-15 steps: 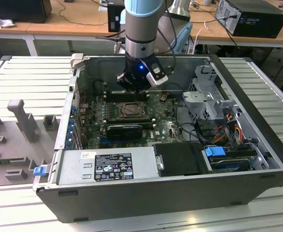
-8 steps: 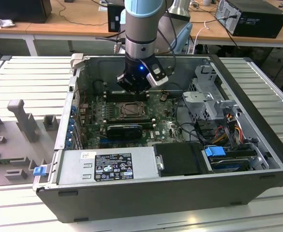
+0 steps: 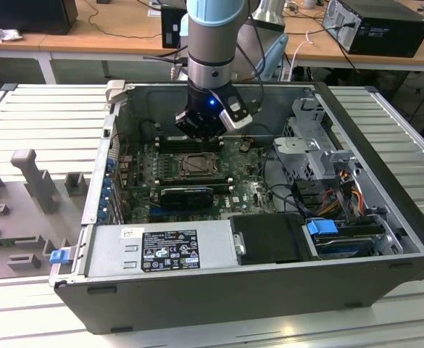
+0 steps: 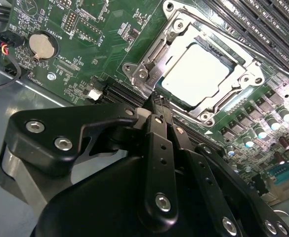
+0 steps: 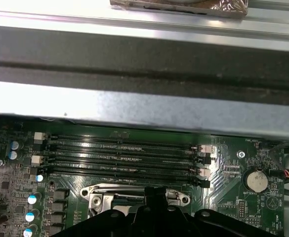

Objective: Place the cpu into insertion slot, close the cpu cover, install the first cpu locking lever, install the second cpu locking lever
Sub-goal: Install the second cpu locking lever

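item: i see the cpu point(image 4: 196, 74) seated in the insertion slot point(image 4: 243, 79), the cpu cover point(image 4: 156, 59) shut around it. gripper point(image 4: 157, 102) just above the socket's edge, jaws pressed together, empty. memory slots point(image 5: 122, 153) beside the socket; coin battery point(image 4: 39, 44) near it.
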